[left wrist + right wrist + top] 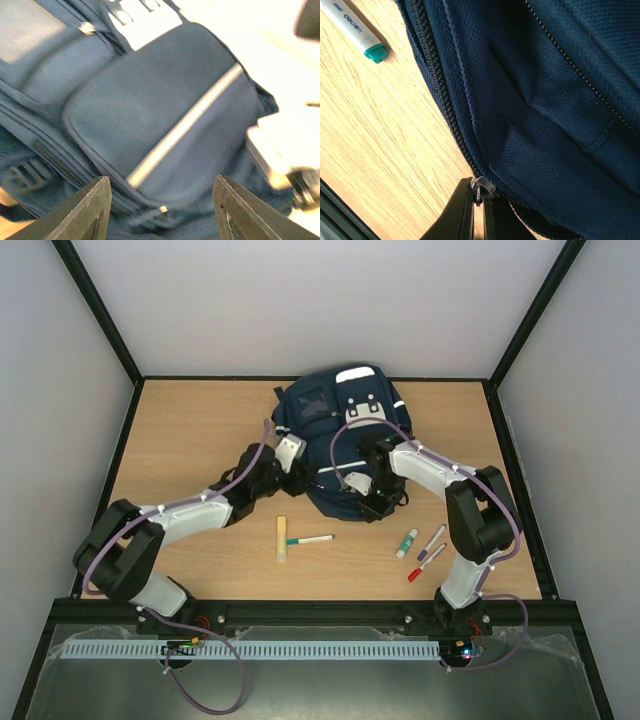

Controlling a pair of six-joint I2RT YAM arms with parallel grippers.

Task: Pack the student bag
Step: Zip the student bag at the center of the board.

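Right against your right claw [478,196], pinched shut on its zip pull [482,185], and beneath your left claw [160,200], jaws apart, the student bag [335,430] lies on the wooden table [190,440], white walls [300,300] beyond.

**Left gripper [160,187] spread open over the front pocket of the student bag [125,100]**

Its two dark fingers [92,212] stand wide apart at the bottom of the view, holding nothing, the pocket's lower edge between them. A pale reflective stripe [185,125] runs slantwise across the navy pocket flap, and a small zipper pull [162,209] sits at the flap's lower edge. Beyond the pocket lies a grey-white patch [145,22]. A blurred pale shape [280,150] at the bag's right side is hard to make out.
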